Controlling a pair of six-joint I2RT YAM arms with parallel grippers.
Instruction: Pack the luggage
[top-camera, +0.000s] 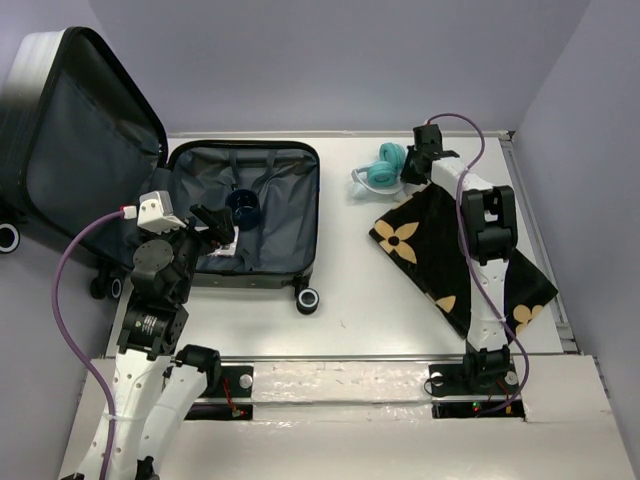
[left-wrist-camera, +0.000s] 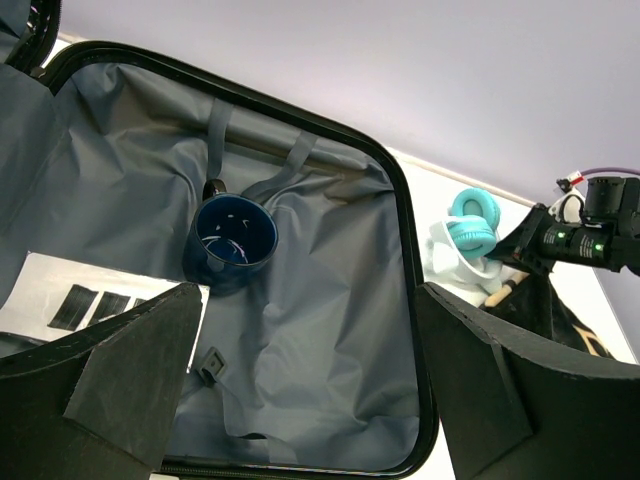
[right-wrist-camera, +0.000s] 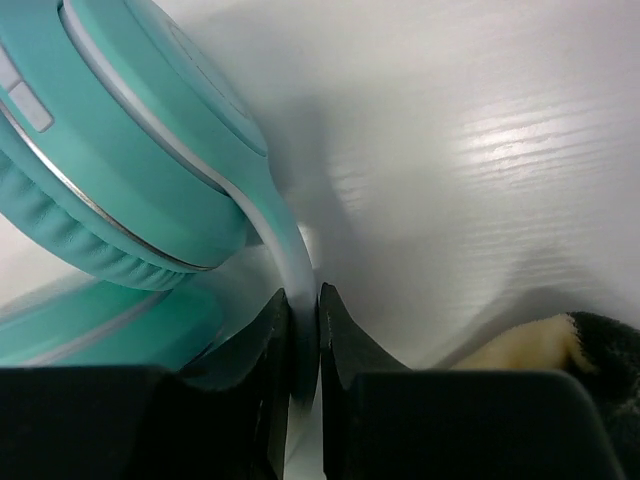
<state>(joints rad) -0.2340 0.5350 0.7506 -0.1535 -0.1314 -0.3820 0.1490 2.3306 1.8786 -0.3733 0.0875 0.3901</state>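
The luggage (top-camera: 285, 215) lies open at the left of the table, grey lining (left-wrist-camera: 320, 300) up and its lid (top-camera: 70, 140) propped back. A dark blue mug (top-camera: 243, 209) (left-wrist-camera: 230, 240) rests inside on the lining. My left gripper (top-camera: 215, 225) (left-wrist-camera: 308, 295) hovers over the case's near left part, jaws wide apart and empty. Teal headphones (top-camera: 383, 166) (left-wrist-camera: 472, 225) (right-wrist-camera: 120, 170) lie on the table to the right of the case. My right gripper (top-camera: 412, 165) (right-wrist-camera: 304, 295) is shut on their pale headband.
A black cloth with tan flowers (top-camera: 430, 240) (right-wrist-camera: 600, 345) is spread under the right arm. A white sheet with black bars (left-wrist-camera: 90, 300) lies in the case's near left corner. A wheel (top-camera: 307, 299) sticks out at the case's front right corner.
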